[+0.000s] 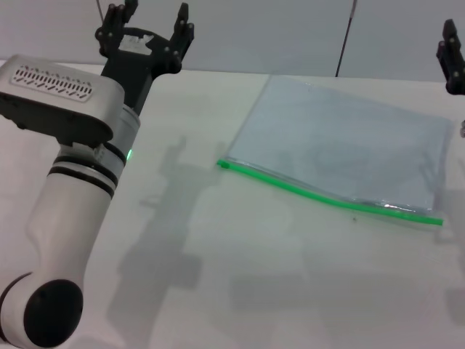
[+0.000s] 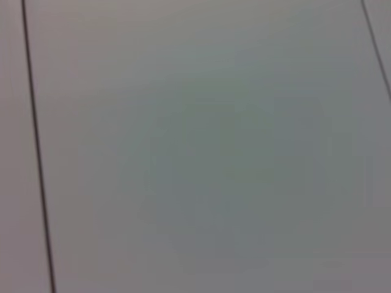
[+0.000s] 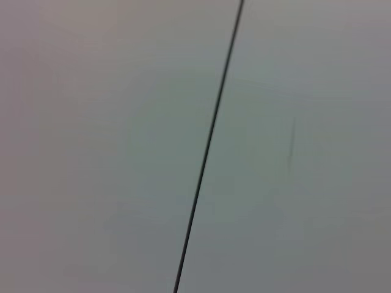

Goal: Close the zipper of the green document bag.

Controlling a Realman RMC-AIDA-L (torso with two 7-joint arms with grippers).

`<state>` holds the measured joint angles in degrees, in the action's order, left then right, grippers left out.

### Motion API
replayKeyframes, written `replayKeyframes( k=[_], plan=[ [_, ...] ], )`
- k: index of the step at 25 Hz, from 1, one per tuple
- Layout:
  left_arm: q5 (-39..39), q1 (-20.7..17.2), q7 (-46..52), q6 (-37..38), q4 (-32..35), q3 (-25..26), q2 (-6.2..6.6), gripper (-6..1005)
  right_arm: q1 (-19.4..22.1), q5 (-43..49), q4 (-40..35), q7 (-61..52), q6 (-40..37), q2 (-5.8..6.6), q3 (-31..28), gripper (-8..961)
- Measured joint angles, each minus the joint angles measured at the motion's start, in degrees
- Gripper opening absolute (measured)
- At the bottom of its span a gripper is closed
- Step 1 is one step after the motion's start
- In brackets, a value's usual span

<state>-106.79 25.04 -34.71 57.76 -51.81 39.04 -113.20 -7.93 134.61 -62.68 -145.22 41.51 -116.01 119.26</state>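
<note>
The green document bag (image 1: 349, 149), a flat translucent bluish pouch, lies on the white table (image 1: 218, 276) right of centre. Its zipper (image 1: 330, 195) is a bright green strip along the near long edge, with a small green tab at the left end (image 1: 224, 164). My left gripper (image 1: 149, 25) is raised at the back left, well away from the bag, its fingers spread open and empty. At the picture's right edge, only part of my right gripper (image 1: 452, 58) shows, held above the bag's far right corner. Both wrist views show only a plain grey wall.
A grey wall (image 1: 290, 29) stands behind the table, with a thin dark line (image 1: 346, 43) running down it. My left arm's white body (image 1: 73, 182) fills the near left of the head view.
</note>
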Motion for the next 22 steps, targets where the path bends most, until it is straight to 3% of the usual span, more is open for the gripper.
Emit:
replayKeyframes(
  k=[11, 22],
  plan=[
    [-0.46, 0.54, -0.36, 1.05, 3.32, 0.38, -2.09, 736, -2.06, -2.38, 2.0, -0.64, 2.35, -0.01, 3.09, 628],
    [-0.53, 0.81, -0.42, 1.2, 4.47, 0.39, -2.58, 733, -3.49, -2.43, 3.06, -0.42, 2.43, -0.01, 4.12, 626]
  ],
)
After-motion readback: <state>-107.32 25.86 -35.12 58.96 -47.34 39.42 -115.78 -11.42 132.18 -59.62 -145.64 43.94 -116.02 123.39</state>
